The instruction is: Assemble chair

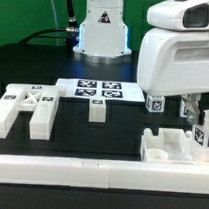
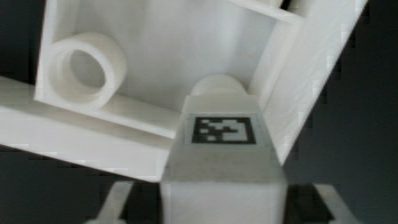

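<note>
Jaws (image 1: pixel 199 118) are clenched on the bar (image 1: pixel 204 135), far right of the worktop (image 1: pixel 121 134) on the near side. In the wrist view the bar (image 2: pixel 219 140) sits square between the jaws (image 2: pixel 217 196), tag face towards the lens.

The bar looks like chunky moulded plastic, so I judge it stiff and light, with no give under squeeze. The faces look smooth, so I'd expect it to twist in the grip if it catches on anything. The best hold is across two flat opposite sides, up near one end, which is about where I have it. That leaves the free end clear for mating.

Its long axis runs up and down, in line with the jaws, free end pointing down at the worktop. In the exterior view one tagged face looks towards the near side.

Just below and to the left is the frame (image 1: pixel 170 147). In the wrist view I see it behind the bar as a white frame (image 2: pixel 160 50) with a round hole. I can't tell whether the bar touches it.

A cube (image 1: pixel 156 104) sits just beyond. The marker board (image 1: pixel 98 89) and the left parts (image 1: pixel 27 110) are well apart from all this.
</note>
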Tool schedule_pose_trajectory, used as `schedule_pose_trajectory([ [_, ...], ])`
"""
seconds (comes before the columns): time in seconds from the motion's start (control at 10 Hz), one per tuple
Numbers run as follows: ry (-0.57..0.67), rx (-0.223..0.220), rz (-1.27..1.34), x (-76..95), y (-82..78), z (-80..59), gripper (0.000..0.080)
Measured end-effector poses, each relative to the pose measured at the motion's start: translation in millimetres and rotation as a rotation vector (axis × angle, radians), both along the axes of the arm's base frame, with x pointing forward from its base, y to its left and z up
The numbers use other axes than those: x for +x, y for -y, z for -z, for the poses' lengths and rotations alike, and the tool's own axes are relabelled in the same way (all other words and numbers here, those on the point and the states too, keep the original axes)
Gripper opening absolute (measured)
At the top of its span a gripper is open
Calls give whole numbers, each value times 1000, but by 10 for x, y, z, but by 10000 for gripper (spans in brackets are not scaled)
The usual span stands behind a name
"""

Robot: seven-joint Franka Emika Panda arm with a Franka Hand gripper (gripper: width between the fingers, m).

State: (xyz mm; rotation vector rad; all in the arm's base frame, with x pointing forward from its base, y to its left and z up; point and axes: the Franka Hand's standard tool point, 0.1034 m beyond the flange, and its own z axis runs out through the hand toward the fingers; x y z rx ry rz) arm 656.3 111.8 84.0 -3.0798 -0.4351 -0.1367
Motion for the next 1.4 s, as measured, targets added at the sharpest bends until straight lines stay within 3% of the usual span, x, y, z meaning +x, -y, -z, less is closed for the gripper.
schedule_pose_trajectory([
  [0.9, -58, 116, 966, 8, 13, 1, 291],
  [1.2, -73, 136, 1133, 6, 1, 2, 291],
  [1.4, -70, 128, 1065, 1, -7, 3, 300],
])
